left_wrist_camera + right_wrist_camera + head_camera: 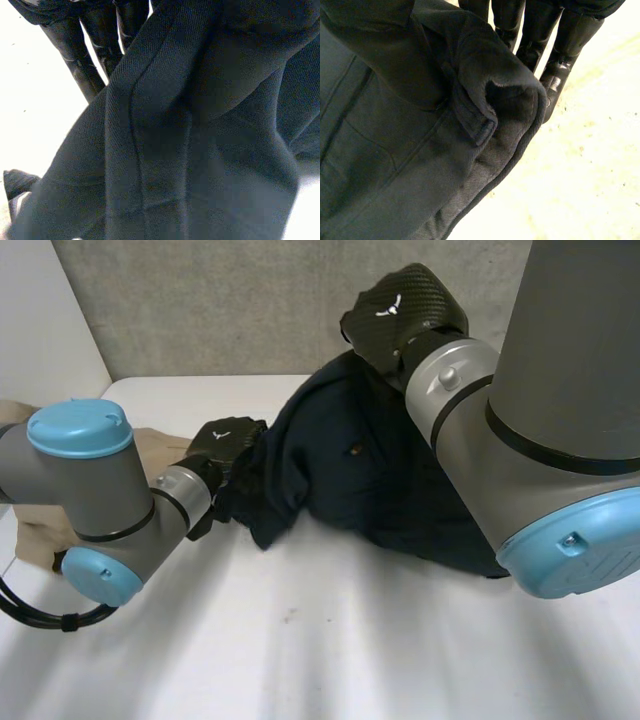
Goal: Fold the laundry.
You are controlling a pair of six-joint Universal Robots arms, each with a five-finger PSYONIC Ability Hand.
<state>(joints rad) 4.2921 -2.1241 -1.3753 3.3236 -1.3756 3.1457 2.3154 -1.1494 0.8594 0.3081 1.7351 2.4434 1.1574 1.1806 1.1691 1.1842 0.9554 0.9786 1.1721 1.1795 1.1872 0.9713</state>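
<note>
The dark navy garment (340,475) hangs rumpled above the white counter (300,640). In the head view it spreads from the middle out toward 3 o'clock, where my right arm (560,390) covers part of it. A small button-like spot (353,450) shows on the cloth near its middle.

My right hand (400,310) is raised above the counter at the garment's 12 o'clock edge, and the cloth rises in a peak up to it. In the right wrist view a thick rolled fold of that edge, with a small sewn tab (482,131) on it, is bunched under my palm. My fingers (560,50) run nearly straight behind the fold, and the cloth is caught between them and the thumb side of the palm, so this hand has hold of the garment. Pale counter shows beyond the fingertips.

My left hand (228,440) sits low at the garment's 9 o'clock edge, touching the bunched cloth there. In the left wrist view the navy cloth, with a long seam (132,125) running down it, hangs across the palm close to the camera. I cannot tell whether this hand grips the cloth or merely rests against it.

A tan cloth (152,443) lies at 9 o'clock on the counter, partly behind my left arm (100,490) and just beside the left hand. A grey wall panel (220,300) stands along the counter's 12 o'clock side.
</note>
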